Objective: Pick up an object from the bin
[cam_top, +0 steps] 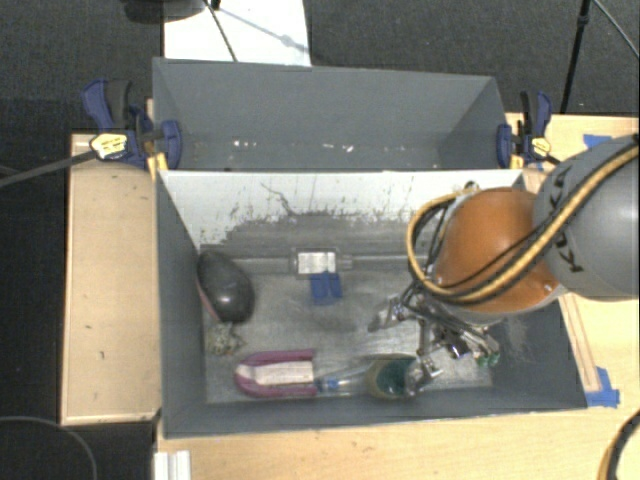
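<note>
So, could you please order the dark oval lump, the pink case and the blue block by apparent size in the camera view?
1. Dark oval lump and pink case: too alike to rank.
2. Blue block: clearly smallest.

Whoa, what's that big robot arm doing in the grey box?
The robot arm reaches into the grey bin from the right. Its jaws are low near the front, beside a dark green round thing. I can't tell if it has grabbed anything. A pink thing lies along the front, a dark grey oval lump on the left, a small blue block further back.
</note>
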Tool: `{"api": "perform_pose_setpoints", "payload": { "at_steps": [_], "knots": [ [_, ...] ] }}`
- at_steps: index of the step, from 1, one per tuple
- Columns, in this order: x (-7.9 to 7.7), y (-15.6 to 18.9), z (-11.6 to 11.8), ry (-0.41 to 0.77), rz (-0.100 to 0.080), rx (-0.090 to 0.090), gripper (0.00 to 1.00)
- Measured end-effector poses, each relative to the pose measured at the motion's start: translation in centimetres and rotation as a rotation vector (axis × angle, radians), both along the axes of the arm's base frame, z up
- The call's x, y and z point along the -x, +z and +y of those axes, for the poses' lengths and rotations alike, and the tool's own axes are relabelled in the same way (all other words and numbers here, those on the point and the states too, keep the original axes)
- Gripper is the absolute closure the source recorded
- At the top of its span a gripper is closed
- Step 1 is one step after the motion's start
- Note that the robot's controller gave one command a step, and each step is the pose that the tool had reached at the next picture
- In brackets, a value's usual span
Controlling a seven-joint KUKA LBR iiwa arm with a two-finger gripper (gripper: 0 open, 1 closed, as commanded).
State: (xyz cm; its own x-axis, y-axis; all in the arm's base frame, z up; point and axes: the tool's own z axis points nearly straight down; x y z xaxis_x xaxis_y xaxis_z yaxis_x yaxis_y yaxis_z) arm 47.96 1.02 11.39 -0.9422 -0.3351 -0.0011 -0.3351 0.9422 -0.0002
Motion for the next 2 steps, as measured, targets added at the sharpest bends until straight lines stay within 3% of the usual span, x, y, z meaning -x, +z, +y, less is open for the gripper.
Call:
{"api": "perform_pose_setpoints", "payload": {
  "at_steps": [1, 2],
  "knots": [
    [-0.2, -3.9, 1.8, -0.2, -0.015, -0.002, 0.0],
    [-0.2, -4.0, 8.1, -0.106, -0.02, -0.003, 0.0]
  ]
}}
